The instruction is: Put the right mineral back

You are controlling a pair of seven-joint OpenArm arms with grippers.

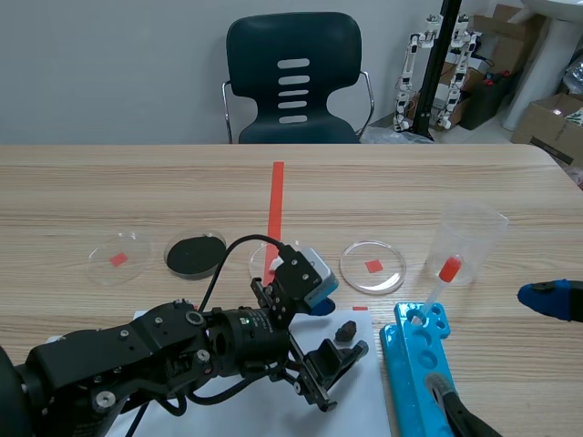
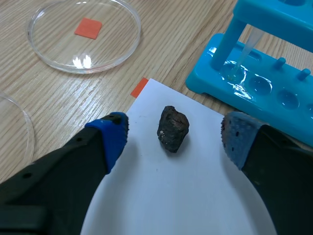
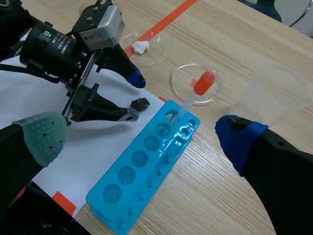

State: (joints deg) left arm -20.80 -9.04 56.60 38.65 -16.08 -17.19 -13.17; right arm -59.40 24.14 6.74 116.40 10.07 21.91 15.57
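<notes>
Lying on a white sheet of paper (image 2: pixel 186 196), the small dark lumpy mineral (image 2: pixel 172 128) sits near the sheet's corner, on the side nearest the bright blue plastic test-tube rack (image 2: pixel 264 73). The left gripper (image 2: pixel 173 134) hangs low over it with its jaws wide apart. One blue-padded finger stands on each side of the stone, and neither touches it.

From the scene view, the left arm comes in low across the paper. Its camera block hides part of a clear round petri dish (image 1: pixel 261 259) behind it. The right wrist view shows a small white lump in that dish.

The right gripper (image 3: pixel 141 136) is over the table's right side above the rack, jaws spread wide with nothing between them.

A clear pipette with an orange-red bulb (image 1: pixel 446 273) stands in the end hole of the rack, leaning toward a clear plastic cup (image 1: pixel 469 241) just beyond it. Another clear petri dish (image 1: pixel 373 267) lies between the cup and the mineral, over a red tape square.

Further left, a dish of black powder (image 1: pixel 195 254) sits beside a clear dish at the far left (image 1: pixel 118 258), which lies over its own red mark. A dark green chair (image 1: pixel 293 77) stands across the wooden table (image 1: pixel 410 182).
</notes>
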